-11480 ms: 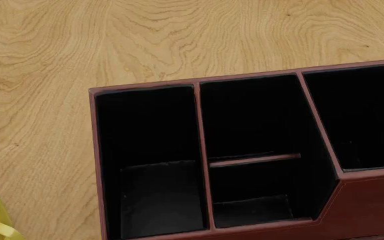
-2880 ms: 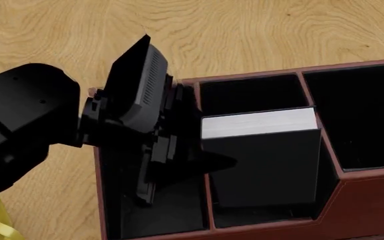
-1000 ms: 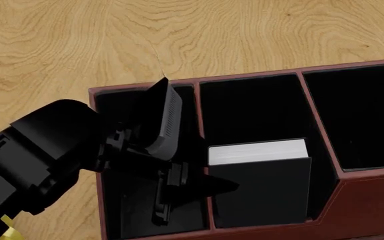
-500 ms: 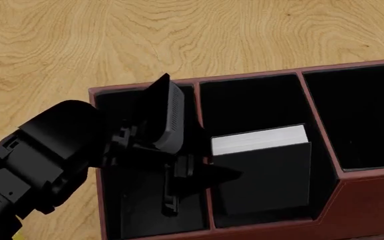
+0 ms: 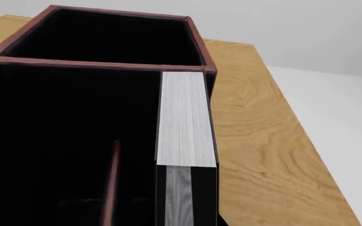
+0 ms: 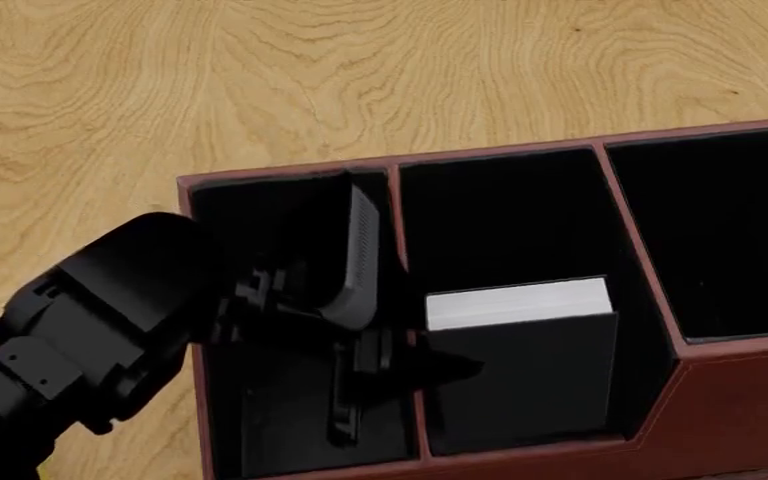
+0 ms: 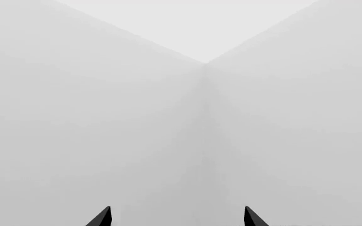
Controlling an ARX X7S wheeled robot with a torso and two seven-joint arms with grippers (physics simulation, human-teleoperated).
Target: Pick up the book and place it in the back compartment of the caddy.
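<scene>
Swirl-grained wooden table [image 6: 117, 90] bears the red-brown caddy [image 6: 744, 400]; pale walls [image 7: 105, 117]; black book [image 6: 524, 370] clamped by left gripper [image 6: 411, 365]; right gripper [image 7: 176, 217] fingers apart.

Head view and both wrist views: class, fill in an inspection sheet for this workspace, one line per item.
Surface: wooden table, light grain.
Job's things: black book stands upright, page edges up, in the caddy, in the middle strip's part nearer the camera.
Clutter: nothing seen.
End effectors: left end effector reaches over the partition beside the book, grip cannot be told; right end effector open, holding nothing.
Cables: nothing seen.
Surroundings: white floor beyond the table edge; plain pale walls.
</scene>
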